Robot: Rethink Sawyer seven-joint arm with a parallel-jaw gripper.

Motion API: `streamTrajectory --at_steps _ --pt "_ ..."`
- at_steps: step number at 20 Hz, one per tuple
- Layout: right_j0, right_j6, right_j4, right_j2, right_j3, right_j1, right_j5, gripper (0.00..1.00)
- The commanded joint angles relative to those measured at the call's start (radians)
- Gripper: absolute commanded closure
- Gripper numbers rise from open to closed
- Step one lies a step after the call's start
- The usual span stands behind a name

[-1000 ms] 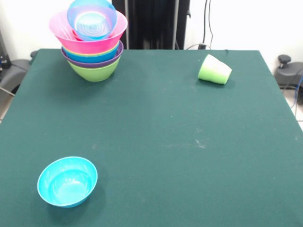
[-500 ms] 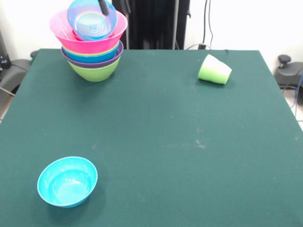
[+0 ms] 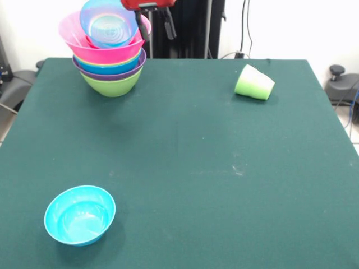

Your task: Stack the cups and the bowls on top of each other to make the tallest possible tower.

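Note:
The tower [image 3: 109,61] stands at the far left of the table: a lime green bowl [image 3: 112,85] at its base, then purple, blue and green rims, a big pink bowl [image 3: 106,51], and a blue bowl [image 3: 107,21] tilted on top. My gripper [image 3: 156,29] hangs at the top edge, just right of the tower's top, open and empty. A light green cup [image 3: 254,83] lies on its side at the far right. A small cyan bowl [image 3: 79,214] sits upright at the near left. The yellow-orange cup is out of view.
The green cloth table [image 3: 185,157] stretches between the tower, the cup and the cyan bowl. The black pedestal [image 3: 188,28] stands behind the far edge. Dark chair parts [image 3: 339,84] stand off the table's sides.
My gripper has come down into view at the top and moved right, from over the blue top bowl to just right of the tower. The bowls and the cup have not moved.

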Motion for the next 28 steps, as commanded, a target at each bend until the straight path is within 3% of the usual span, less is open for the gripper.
streamTrajectory --at_steps 1,5,15,23,28 --pt "0.11 0.006 -0.004 -0.071 -0.078 -0.004 0.007 0.0" --pt "0.183 0.032 0.009 -0.088 -0.118 -0.004 0.026 0.0" --pt "0.408 0.229 0.014 -0.233 -0.136 0.014 -0.091 0.0" --pt "0.544 0.251 0.027 -0.361 -0.203 0.06 -0.161 0.0" --pt "0.589 0.196 0.074 -0.411 -0.275 0.069 -0.122 0.0"
